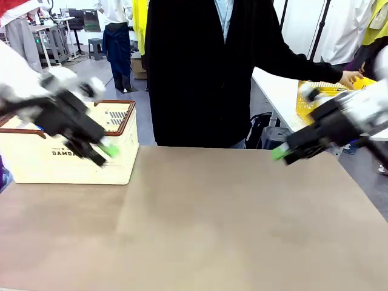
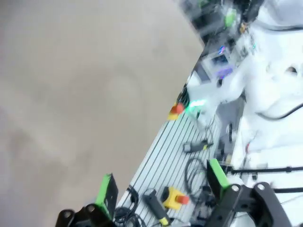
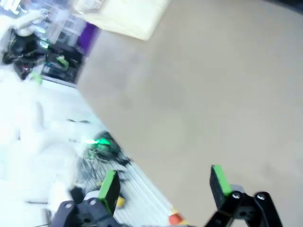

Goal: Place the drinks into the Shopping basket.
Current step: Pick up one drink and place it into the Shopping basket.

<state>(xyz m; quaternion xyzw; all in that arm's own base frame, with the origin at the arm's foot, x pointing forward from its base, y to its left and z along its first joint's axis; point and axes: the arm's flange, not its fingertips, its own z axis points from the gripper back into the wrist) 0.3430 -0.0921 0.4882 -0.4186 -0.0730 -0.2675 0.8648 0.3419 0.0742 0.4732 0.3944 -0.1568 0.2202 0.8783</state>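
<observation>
Brown table [image 1: 212, 230] spreads across the near ground. Over its left side hangs the left gripper [image 1: 103, 154], blurred, its green-tipped fingers standing apart and empty. Just behind it, at the table's far left edge, stands the cream shopping basket [image 1: 36, 163] with its brown rim. Over the right side hangs the right gripper [image 1: 285, 153], fingers likewise apart and empty, well apart from the shopping basket. At the far side stands a person [image 1: 194, 73] in black, one hand [image 1: 350, 77] at a yellow basket [image 1: 315, 100] at the far right.
</observation>
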